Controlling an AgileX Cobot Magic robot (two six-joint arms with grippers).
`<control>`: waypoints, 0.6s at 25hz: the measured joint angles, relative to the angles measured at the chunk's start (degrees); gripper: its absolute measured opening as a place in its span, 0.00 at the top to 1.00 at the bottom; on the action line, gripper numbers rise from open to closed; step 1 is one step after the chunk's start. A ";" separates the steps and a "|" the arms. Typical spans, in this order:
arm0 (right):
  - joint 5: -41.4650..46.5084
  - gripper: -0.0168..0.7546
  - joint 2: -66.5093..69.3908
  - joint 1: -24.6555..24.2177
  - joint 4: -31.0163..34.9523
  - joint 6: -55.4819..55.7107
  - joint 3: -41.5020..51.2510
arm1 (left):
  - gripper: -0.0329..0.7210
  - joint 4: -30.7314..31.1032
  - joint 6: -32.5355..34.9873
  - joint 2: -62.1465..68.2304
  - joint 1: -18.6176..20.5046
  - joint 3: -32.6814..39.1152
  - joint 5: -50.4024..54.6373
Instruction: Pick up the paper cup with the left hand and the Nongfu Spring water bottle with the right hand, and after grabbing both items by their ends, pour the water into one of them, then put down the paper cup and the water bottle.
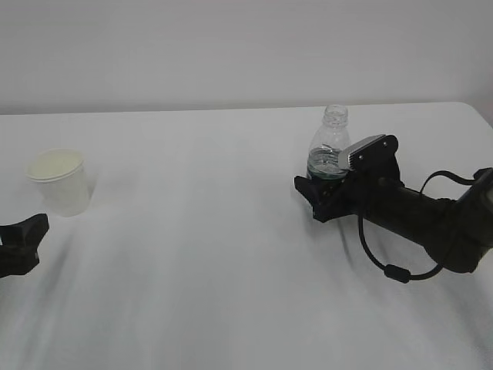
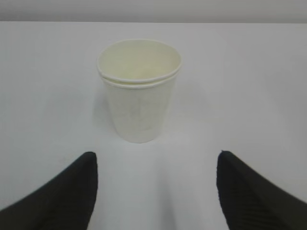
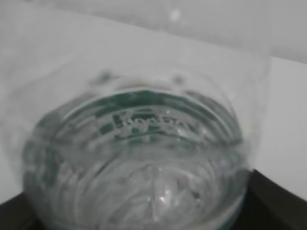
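fingers [image 2: 72, 191] spread wide, facing paper cup [image 2: 139, 91].

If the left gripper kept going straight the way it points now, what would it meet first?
The paper cup. In the left wrist view it stands upright, centred ahead of the left gripper, whose open jaws are short of it and not touching. Nothing else shows between them on the table, though the gap's depth is hard to judge.

White paper cup [image 1: 58, 180] upright far left — clear, capless Nongfu Spring water bottle [image 1: 330, 142] (green band) upright right.
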 joint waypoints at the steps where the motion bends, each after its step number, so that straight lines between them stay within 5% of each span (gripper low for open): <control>1: 0.00 0.23 0.04 0.00 0.00 0.00 0.00 | 0.22 0.00 0.00 0.00 0.00 0.00 0.00; 6: -0.26 0.35 0.13 0.00 0.24 0.00 0.00 | 0.22 0.00 0.00 0.00 0.00 0.00 0.00; 15: -0.26 0.36 0.13 0.00 0.24 0.00 -0.02 | 0.22 0.00 0.00 0.00 0.00 0.00 0.00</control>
